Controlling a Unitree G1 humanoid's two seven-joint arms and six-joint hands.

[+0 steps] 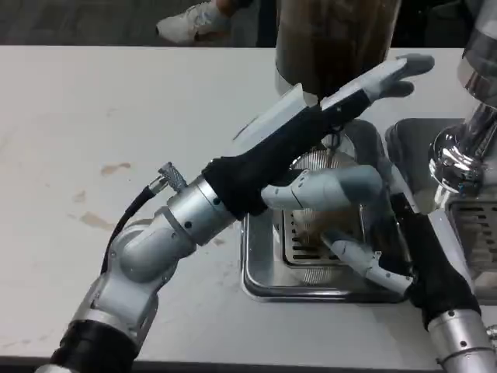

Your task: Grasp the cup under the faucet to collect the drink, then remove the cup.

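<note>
Two hands: left [311, 124], right [373, 233]; one cup [326, 214]; two drip trays [260, 272]

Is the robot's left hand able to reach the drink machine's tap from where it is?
Probably yes. The left hand is stretched out flat right at the dark drink dispenser, above the clear cup that the right hand reaches for on the metal drip tray. Nothing seems to block it.

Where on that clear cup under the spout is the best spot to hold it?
Around its side wall, coming from the robot's right: the cup stands upright on the drip tray, and the right hand is already open there, while the left hand reaches above it.
</note>
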